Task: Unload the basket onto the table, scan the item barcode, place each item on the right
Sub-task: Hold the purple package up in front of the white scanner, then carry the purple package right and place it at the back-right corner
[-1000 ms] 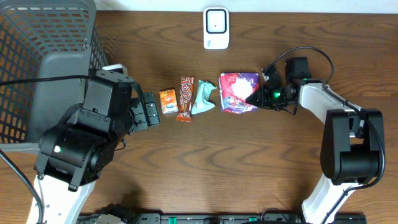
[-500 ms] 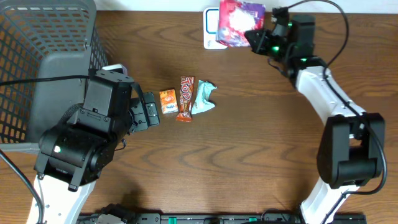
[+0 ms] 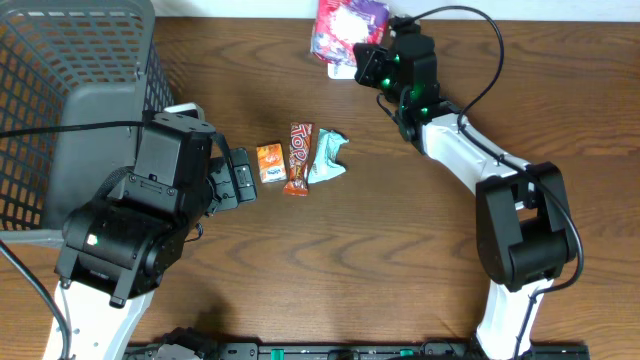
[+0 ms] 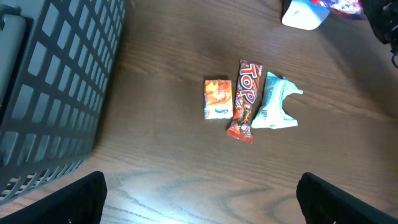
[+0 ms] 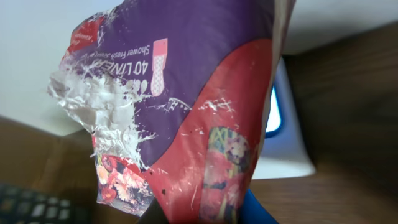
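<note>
Overhead: right gripper (image 3: 372, 62) clamped on packet (image 3: 345, 22), presenting it over scanner (image 5: 287, 155); next, probably turn barcode toward the window; left gripper (image 3: 243, 177) idle, wide.

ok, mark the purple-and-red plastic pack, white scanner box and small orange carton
purple-and-red plastic pack (image 3: 345, 22): overhead view, middle of its face.
white scanner box (image 4: 303, 15): left wrist view, its side casing.
small orange carton (image 3: 270, 163): overhead view, top face.

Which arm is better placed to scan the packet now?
Right. The right gripper is shut on the purple-red packet over the white scanner; the left gripper hangs open beside the snacks, holding nothing.
</note>
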`<state>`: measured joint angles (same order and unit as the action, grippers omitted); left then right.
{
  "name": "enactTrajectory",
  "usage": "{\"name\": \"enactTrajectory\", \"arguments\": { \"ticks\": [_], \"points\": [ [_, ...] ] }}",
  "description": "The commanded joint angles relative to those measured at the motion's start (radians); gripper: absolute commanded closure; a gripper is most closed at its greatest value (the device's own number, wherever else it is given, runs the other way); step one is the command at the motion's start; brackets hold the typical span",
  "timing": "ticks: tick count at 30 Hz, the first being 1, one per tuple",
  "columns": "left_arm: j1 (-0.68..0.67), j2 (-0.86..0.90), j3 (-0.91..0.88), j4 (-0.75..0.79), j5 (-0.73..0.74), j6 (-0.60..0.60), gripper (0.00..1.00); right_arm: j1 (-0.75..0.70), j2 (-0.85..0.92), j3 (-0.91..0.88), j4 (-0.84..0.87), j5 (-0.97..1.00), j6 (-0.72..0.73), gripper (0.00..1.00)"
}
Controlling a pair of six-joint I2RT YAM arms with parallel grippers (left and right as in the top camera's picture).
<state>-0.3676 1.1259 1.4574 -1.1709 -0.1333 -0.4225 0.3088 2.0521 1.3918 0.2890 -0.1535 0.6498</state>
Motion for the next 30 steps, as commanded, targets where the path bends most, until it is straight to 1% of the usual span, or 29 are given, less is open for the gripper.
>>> {"name": "enactTrajectory", "arguments": {
  "ticks": [1,4,7,10,12,15,20,21,24,25,26,28,30],
  "points": [
    [0.002,-0.002,0.003,-0.003,-0.005,-0.002,0.02,-0.082,-0.031,0.009,0.014,-0.027,0.019,0.99],
    [0.002,-0.002,0.003,-0.003,-0.005,-0.002,0.02,-0.166,-0.055,0.009,0.011,-0.079,0.056,0.99],
    [0.002,-0.002,0.003,-0.003,-0.005,-0.002,0.02,-0.272,-0.076,0.009,0.003,-0.124,0.158,0.99],
    [0.002,-0.002,0.003,-0.003,-0.005,-0.002,0.02,-0.382,-0.078,0.009,-0.012,-0.156,0.290,0.98],
    [0.002,-0.002,0.003,-0.003,-0.005,-0.002,0.02,-0.448,-0.077,0.009,-0.058,-0.142,0.364,0.99],
    [0.002,-0.002,0.003,-0.003,-0.005,-0.002,0.02,-0.566,-0.077,0.009,-0.136,-0.102,0.378,0.98],
    [0.002,-0.002,0.003,-0.003,-0.005,-0.002,0.02,-0.693,-0.077,0.009,-0.238,-0.025,0.379,0.98],
    [0.002,-0.002,0.003,-0.003,-0.005,-0.002,0.02,-0.716,-0.077,0.009,-0.255,0.002,0.379,0.97],
    [0.002,-0.002,0.003,-0.003,-0.005,-0.002,0.02,-0.761,-0.077,0.009,-0.279,0.058,0.378,0.87],
    [0.002,-0.002,0.003,-0.003,-0.005,-0.002,0.02,-0.776,-0.077,0.008,-0.278,0.072,0.378,0.80],
    [0.002,-0.002,0.003,-0.003,-0.005,-0.002,0.02,-0.783,-0.077,0.008,-0.277,0.081,0.377,0.69],
    [0.002,-0.002,0.003,-0.003,-0.005,-0.002,0.02,-0.787,-0.077,0.008,-0.274,0.084,0.361,0.51],
    [0.002,-0.002,0.003,-0.003,-0.005,-0.002,0.02,-0.787,-0.077,0.008,-0.274,0.072,0.317,0.24]
  ]
}}
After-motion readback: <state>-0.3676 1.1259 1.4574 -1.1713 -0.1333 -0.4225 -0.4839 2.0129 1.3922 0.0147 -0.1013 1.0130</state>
